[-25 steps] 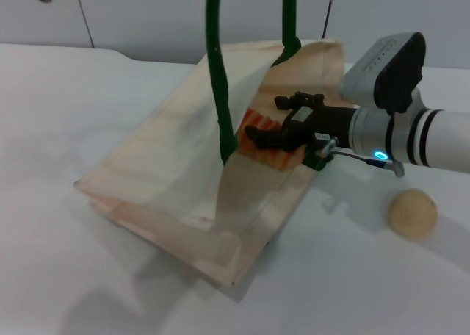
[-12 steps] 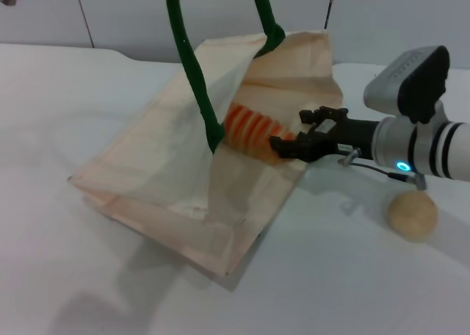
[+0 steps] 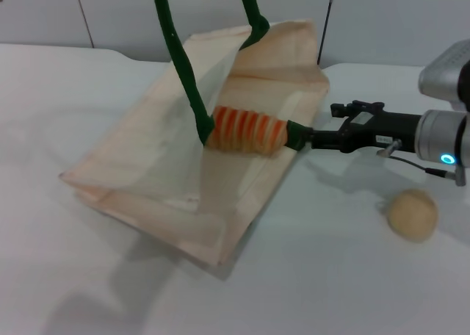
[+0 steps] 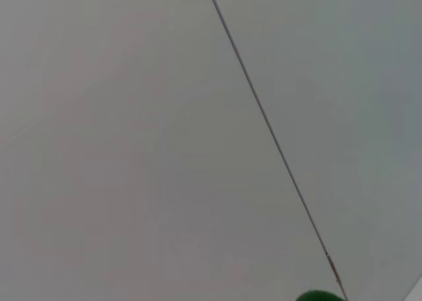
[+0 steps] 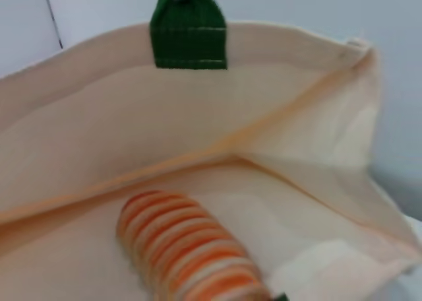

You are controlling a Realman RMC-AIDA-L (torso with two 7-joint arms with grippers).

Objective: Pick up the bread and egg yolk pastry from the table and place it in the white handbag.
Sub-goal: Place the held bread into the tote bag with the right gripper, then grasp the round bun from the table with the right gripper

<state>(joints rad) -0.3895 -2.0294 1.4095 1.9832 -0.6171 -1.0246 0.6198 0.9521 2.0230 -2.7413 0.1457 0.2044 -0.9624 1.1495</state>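
So the elongated ridged bread with orange and pale tan stripes (image 3: 246,131) is now seen lying inside the mouth of the large cream-white fabric handbag (image 3: 158,177), right at the opening edge, next to where one dark green looped handle (image 3: 178,59) is sewn on. Half a second ago it was partly covered by the black jaws; now the whole striped loaf is exposed, and it's shown up close in the right wrist view (image 5: 191,248) resting on the inner fabric.

The right gripper (image 3: 305,137) has been pulled back out toward the robot's right and is only just at the bag's rim, beside the loaf's end. The jaws are wide apart.

The bag's handles are held up out of the top of the head view, and the bag has been tugged a bit further toward the robot's left than before, opening tilted up. The left gripper isn't really shown anywhere.

The small smooth round pale tan egg yolk pastry (image 3: 413,214) is left on the white tabletop (image 3: 345,276), same spot as before, well apart from the bag, below the right arm.
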